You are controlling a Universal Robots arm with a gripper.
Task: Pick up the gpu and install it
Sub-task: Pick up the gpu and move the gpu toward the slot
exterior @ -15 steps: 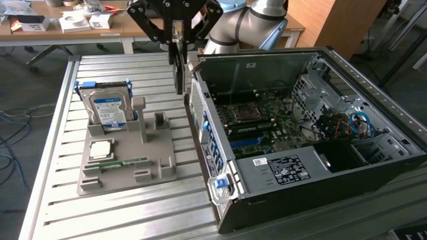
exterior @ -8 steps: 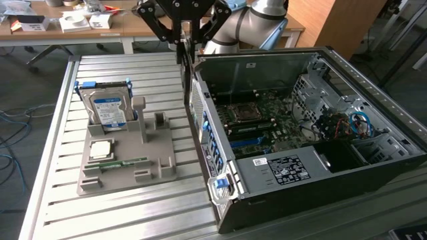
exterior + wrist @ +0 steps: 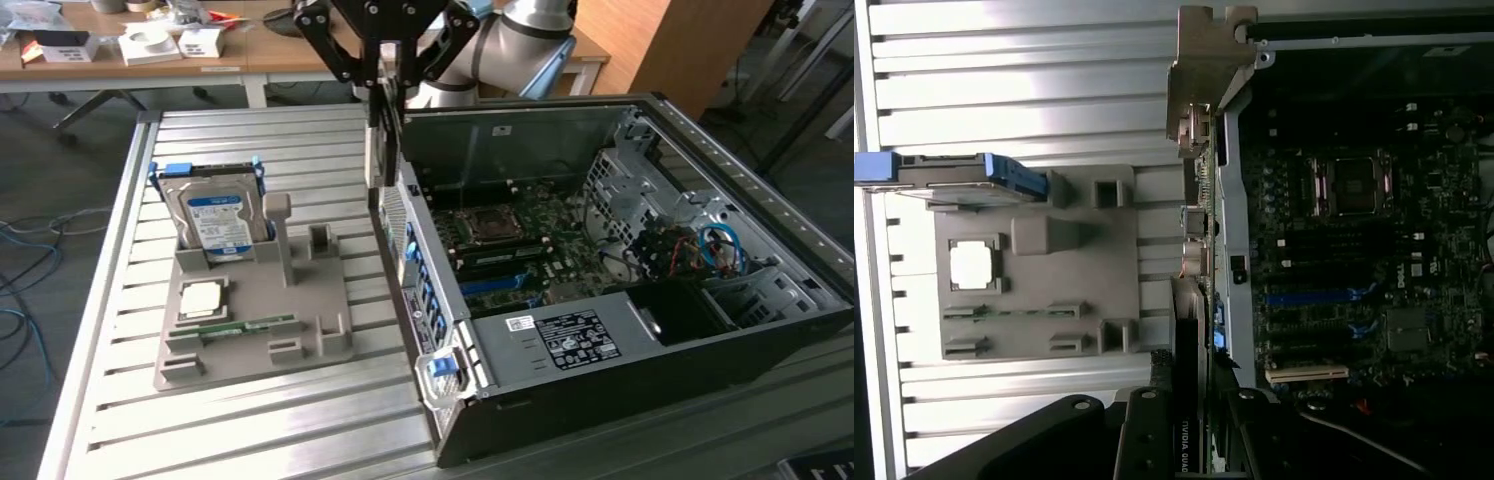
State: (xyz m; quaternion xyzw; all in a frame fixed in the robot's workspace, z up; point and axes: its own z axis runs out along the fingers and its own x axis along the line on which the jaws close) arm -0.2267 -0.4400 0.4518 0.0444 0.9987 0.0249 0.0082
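I have the gpu [image 3: 383, 135] [image 3: 1190, 330] pinched between my jaws, which are closed partway, one finger pressed on each flat face of the card. It hangs edge-on straight below my gripper [image 3: 387, 68] [image 3: 1196, 400]. Its silver bracket [image 3: 1201, 80] is at the end farthest from my fingers. The card runs along the rear wall of the open computer case [image 3: 747, 170]; I cannot tell whether it touches that wall. It is not seated in any slot.

To one side of my jaws, inside the case, lies the motherboard [image 3: 534, 235] [image 3: 1354, 250]. To the other side, well apart from me on the slatted metal table [image 3: 267, 420], sits the grey parts tray [image 3: 314, 320] [image 3: 1104, 270]. On the tray are an upright hard drive [image 3: 220, 220] [image 3: 954, 175] with a blue label, a processor chip [image 3: 200, 298] [image 3: 971, 265] lying flat, and a green memory stick [image 3: 247, 327].
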